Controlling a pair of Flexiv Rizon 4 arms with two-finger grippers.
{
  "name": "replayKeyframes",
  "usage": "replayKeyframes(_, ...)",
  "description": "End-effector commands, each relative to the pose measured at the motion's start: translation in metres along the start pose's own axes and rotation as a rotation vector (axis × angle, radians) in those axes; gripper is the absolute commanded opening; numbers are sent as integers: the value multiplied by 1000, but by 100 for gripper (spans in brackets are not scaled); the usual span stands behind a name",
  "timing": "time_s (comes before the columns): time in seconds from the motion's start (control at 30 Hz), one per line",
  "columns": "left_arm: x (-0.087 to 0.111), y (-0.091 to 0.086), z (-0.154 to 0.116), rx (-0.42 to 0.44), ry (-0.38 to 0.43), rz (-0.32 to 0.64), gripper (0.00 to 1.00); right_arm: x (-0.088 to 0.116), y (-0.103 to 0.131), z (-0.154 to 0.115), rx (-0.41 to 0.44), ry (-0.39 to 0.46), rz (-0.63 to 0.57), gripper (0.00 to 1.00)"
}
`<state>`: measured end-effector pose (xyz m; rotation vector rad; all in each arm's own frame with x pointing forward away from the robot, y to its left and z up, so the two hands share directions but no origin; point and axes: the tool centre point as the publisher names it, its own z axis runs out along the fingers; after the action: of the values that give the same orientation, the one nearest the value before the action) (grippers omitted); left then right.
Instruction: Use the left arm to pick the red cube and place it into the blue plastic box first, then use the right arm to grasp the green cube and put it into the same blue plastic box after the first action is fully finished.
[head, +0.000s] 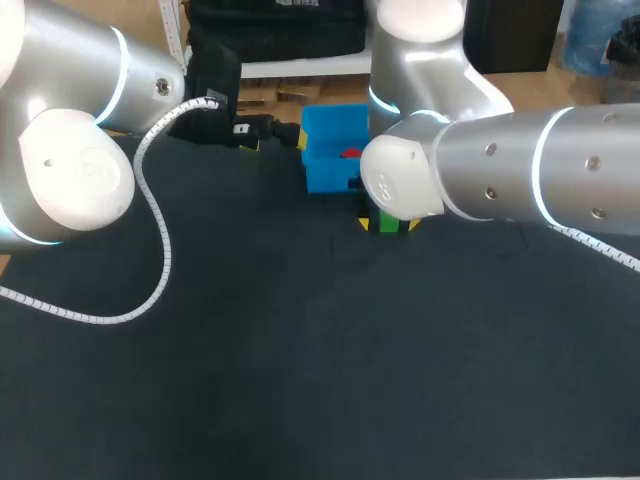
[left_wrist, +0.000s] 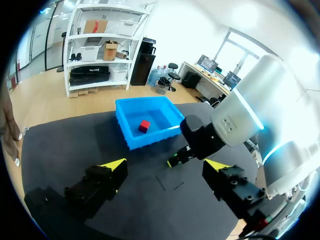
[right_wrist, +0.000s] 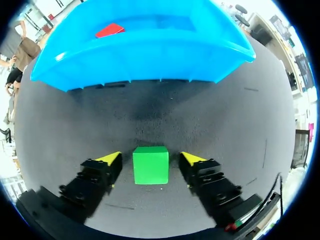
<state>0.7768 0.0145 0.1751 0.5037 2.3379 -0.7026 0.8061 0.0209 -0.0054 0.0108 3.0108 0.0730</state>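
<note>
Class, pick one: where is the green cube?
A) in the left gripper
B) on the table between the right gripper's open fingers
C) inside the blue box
B: the green cube rests on the table inside the right gripper, with gaps on both sides.

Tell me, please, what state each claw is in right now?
Left claw: open, empty.
Right claw: open, straddling the green cube, not gripping it.

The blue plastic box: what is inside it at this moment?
Only the red cube lies inside the blue plastic box, on its floor. The left wrist view shows nearly all the floor; in the head view my right arm covers a corner. The green cube is outside.
</note>
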Motion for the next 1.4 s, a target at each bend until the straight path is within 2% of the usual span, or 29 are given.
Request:
replayKeyframes(0.03, 1, 1, -1, 7, -5, 2, 100, 0, 0, 3, -1, -4, 3, 0)
replayKeyframes(0.5, 1, 1, -1, 7, -5, 2, 100, -3, 0, 1, -2, -16, 0, 0)
replayKeyframes(1.03, 1, 1, -1, 7, -5, 2, 100, -11, -6, -37, 22, -57, -9, 0)
replayKeyframes(1.4, 1, 1, -1, 7, -5, 2, 100, -10, -7, -59, 7, -74, -8, 0)
